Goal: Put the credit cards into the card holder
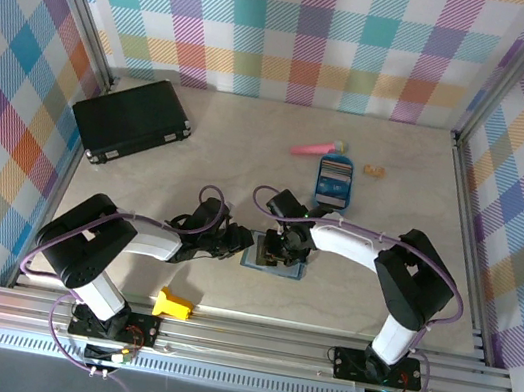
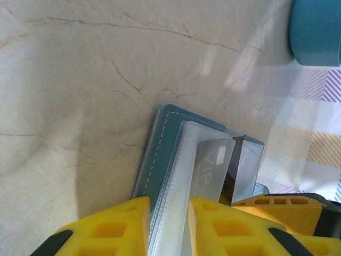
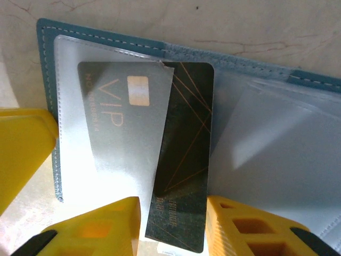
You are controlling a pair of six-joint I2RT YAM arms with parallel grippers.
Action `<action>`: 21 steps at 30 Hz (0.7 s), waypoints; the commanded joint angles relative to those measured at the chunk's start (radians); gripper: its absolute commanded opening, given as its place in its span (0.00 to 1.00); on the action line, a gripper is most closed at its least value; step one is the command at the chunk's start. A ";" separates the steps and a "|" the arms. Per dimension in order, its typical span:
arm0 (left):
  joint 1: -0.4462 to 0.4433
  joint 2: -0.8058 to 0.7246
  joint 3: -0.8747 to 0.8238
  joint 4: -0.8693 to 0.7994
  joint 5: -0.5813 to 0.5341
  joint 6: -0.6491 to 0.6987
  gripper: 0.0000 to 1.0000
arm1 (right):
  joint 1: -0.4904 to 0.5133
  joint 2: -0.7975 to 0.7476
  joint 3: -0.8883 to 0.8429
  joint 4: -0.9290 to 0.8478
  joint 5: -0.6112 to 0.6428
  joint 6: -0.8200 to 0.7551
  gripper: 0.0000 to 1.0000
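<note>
The teal card holder [image 3: 48,64] lies open on the table [image 1: 274,262], its clear sleeves facing up. A dark VIP credit card [image 3: 125,128] sits partly in the left sleeve. Its right side, with thin orange lines, sticks out of the sleeve. My right gripper [image 3: 173,226] is part open, with the card's bare right side between its fingers. My left gripper [image 2: 168,226] is shut on the card holder's [image 2: 160,144] cover and sleeve edge. In the top view the two grippers, left [image 1: 236,242] and right [image 1: 282,252], meet over the holder.
A bright blue tray [image 1: 334,180] with more cards stands behind the holder; its rim shows in the left wrist view [image 2: 317,29]. A pink stick [image 1: 316,148] and a small tan piece [image 1: 375,170] lie near it. A black case [image 1: 131,119] sits far left, a yellow block [image 1: 174,304] near front.
</note>
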 commanded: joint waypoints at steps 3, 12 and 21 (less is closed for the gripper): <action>-0.012 0.010 -0.019 0.016 0.008 -0.005 0.26 | 0.010 -0.009 0.026 0.026 -0.050 0.028 0.35; -0.013 0.016 -0.024 0.031 0.011 -0.012 0.25 | 0.010 0.020 0.027 0.085 -0.109 0.056 0.36; -0.012 0.033 -0.028 0.062 0.019 -0.024 0.25 | 0.010 0.026 0.035 0.115 -0.129 0.067 0.36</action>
